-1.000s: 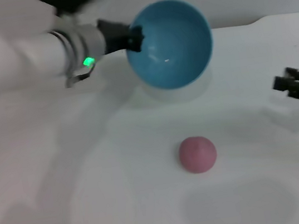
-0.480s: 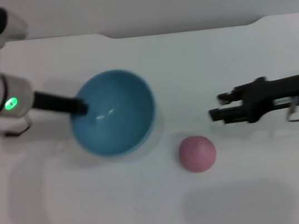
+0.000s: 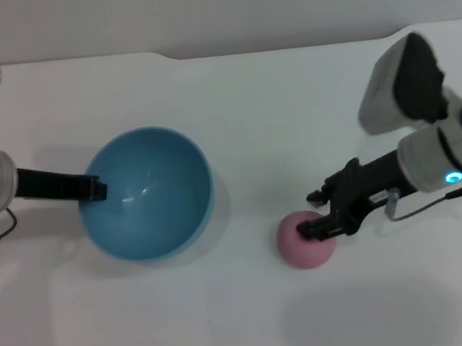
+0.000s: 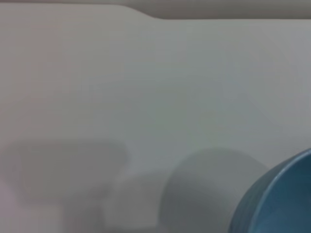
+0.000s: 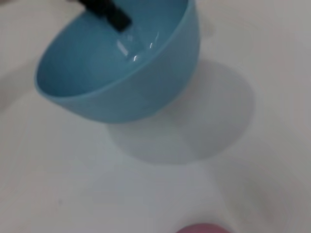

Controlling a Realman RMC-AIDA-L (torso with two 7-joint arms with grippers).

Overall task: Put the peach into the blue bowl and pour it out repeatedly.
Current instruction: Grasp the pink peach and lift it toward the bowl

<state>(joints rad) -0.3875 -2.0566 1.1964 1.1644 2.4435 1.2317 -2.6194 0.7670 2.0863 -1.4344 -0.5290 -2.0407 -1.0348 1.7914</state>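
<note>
Head view: the left gripper [image 3: 94,190] pinches the near-left rim of the blue bowl [image 3: 152,198], one finger inside and one outside, which seems meant to keep the bowl steady and open-side up as a target. The peach [image 3: 304,242] lies on the white table [image 3: 228,95], well to the right of the bowl. The right gripper [image 3: 313,228] is down on the peach's upper right side, its fingers spread at the fruit; whether they already clamp it I cannot tell. Judging by this, the step in hand is the pick-up before the drop.

Left wrist view: only a slice of the bowl's outer wall [image 4: 279,199] and bare table show.

Right wrist view: the bowl [image 5: 146,92] sits tilted with a dark finger [image 5: 107,12] over its rim; a sliver of peach [image 5: 201,228] shows at the edge.

No brand, label or writing is readable anywhere
</note>
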